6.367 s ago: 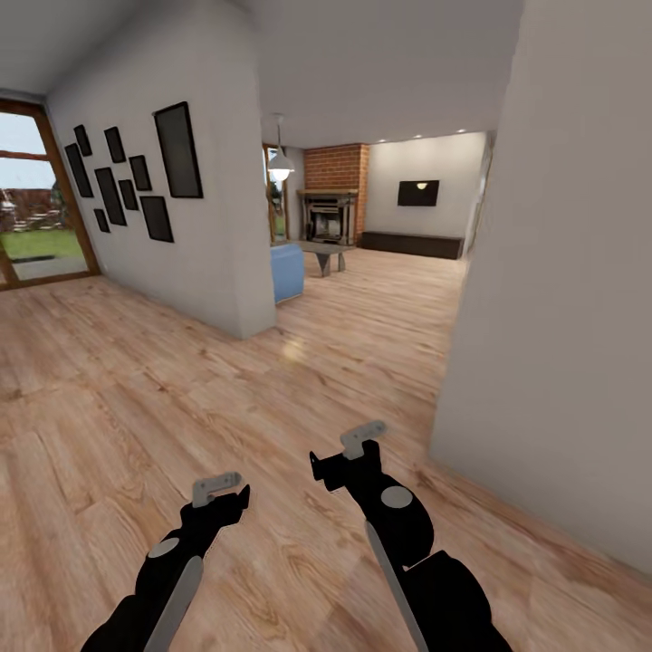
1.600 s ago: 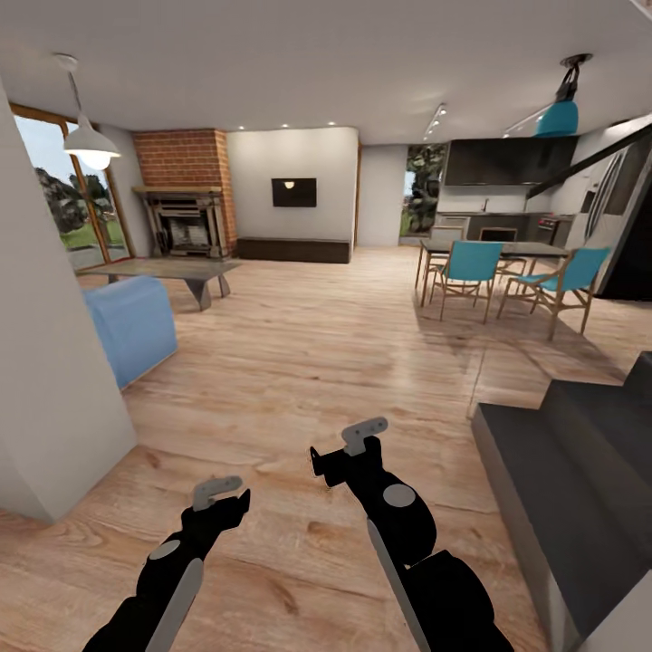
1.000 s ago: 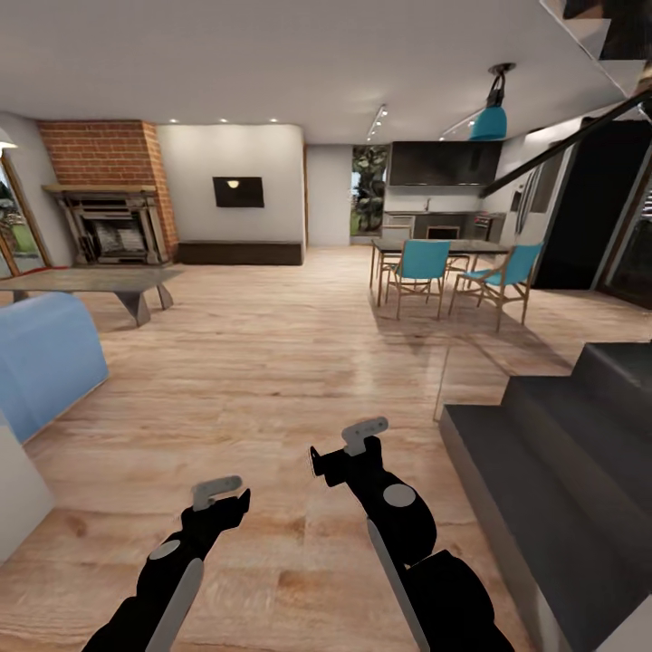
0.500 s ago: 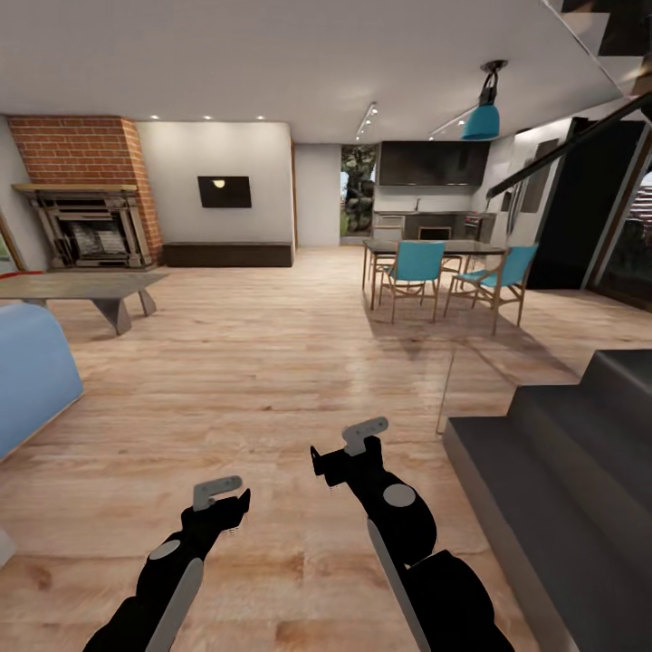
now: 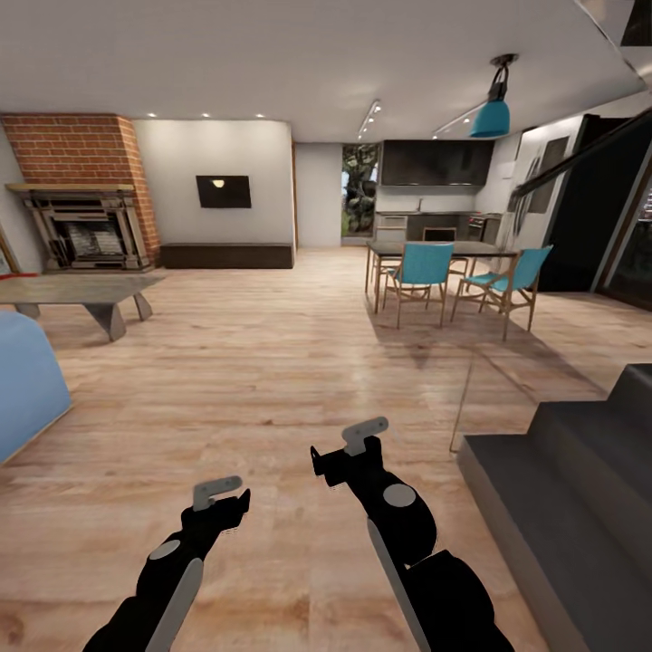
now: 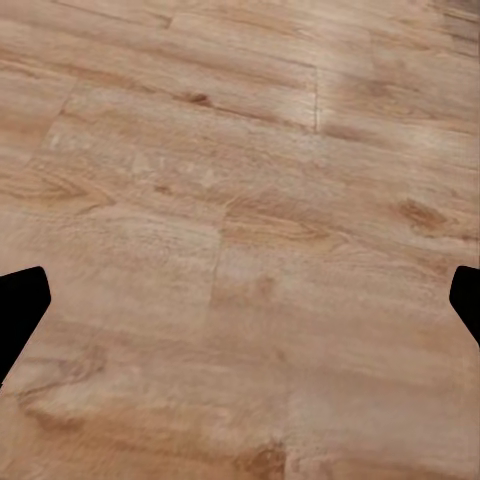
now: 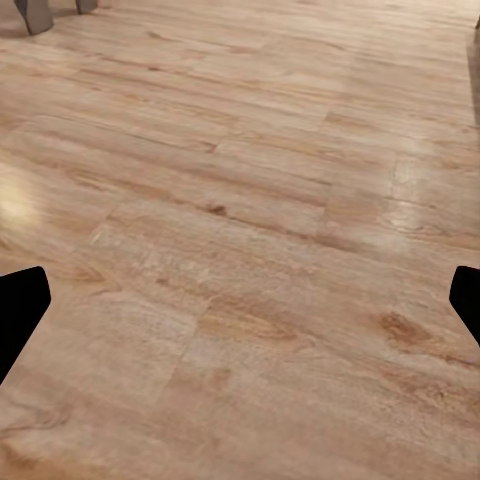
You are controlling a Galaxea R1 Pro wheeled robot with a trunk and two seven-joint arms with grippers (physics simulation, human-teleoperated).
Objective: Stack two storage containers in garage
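I am in the living room, on its light wood plank floor [image 5: 272,362]. The brick fireplace [image 5: 81,195] is at the far left and a blue sofa [image 5: 23,385] at the left edge. A thin red sliver [image 5: 4,272] shows above the low table [image 5: 77,292]; too little shows to tell what it is. The storage containers and the garage are out of view. My left gripper [image 5: 220,493] [image 6: 240,310] and right gripper [image 5: 362,439] [image 7: 240,310] hang over bare planks, both open and holding nothing.
Dark grey stairs [image 5: 580,489] with a glass panel [image 5: 471,398] rise at the right. A dining table with teal chairs [image 5: 424,272] stands at the middle right, with the kitchen [image 5: 435,195] behind it. Wide plank floor lies ahead.
The whole view has shifted: I have come past the white wall into the living room, and the sofa and stairs have slid outward. Both arms keep the same pose.
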